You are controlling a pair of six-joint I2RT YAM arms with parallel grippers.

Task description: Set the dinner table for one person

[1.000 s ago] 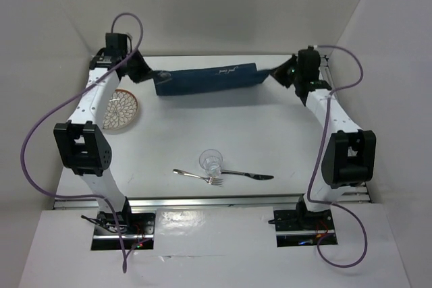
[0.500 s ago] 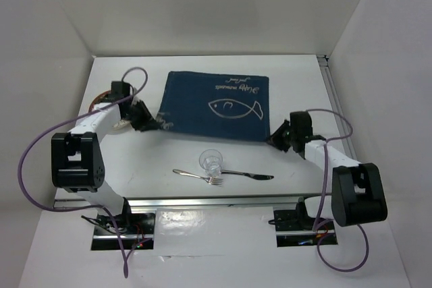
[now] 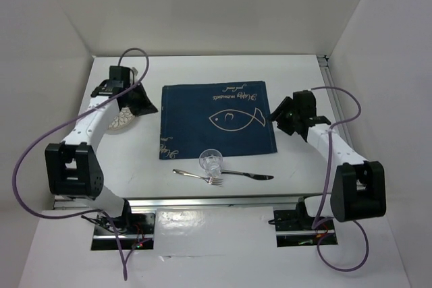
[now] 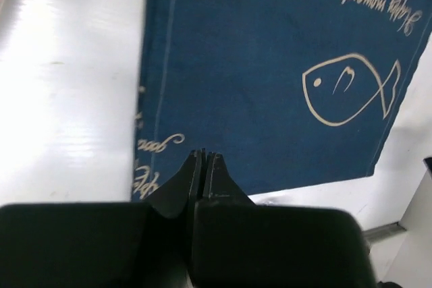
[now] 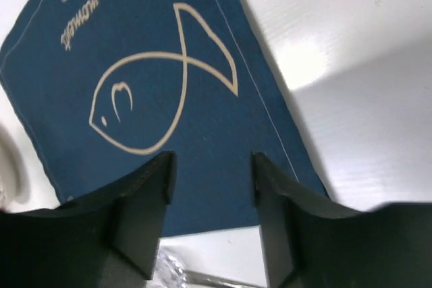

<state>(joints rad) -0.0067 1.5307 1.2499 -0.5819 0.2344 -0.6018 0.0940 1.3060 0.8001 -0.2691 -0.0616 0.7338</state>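
Placemat (image 3: pixel 217 119) flat on middle of dinner table (image 3: pixel 202 65), white top spreading beneath both arms. We see left gripper (image 4: pixel 204 158) pinched closed, empty, by mat's left edge; right gripper (image 5: pixel 210 166) spread apart over mat's right edge. Glass (image 3: pixel 210 161) at near edge; fork (image 3: pixel 199 177), knife (image 3: pixel 248 175) just nearer.

Wide open along the far edge of the dinner table (image 3: pixel 202 65) — a bare white strip, easy passage. The placemat (image 3: pixel 216 119) lies flat mid-table with its top bare, so a low sweep across it meets nothing. The near side is crowded: the glass (image 3: pixel 211 161) stands upright at the mat's near edge, with the fork (image 3: pixel 198 177) and knife (image 3: pixel 248 175) just in front. On the left, the plate (image 3: pixel 120 123) sits partly hidden under the arm, and the left gripper (image 3: pixel 147 107), fingers pressed together, fills the gap beside the mat. The right gripper (image 3: pixel 275 116), jaws apart, blocks the mat's right edge.
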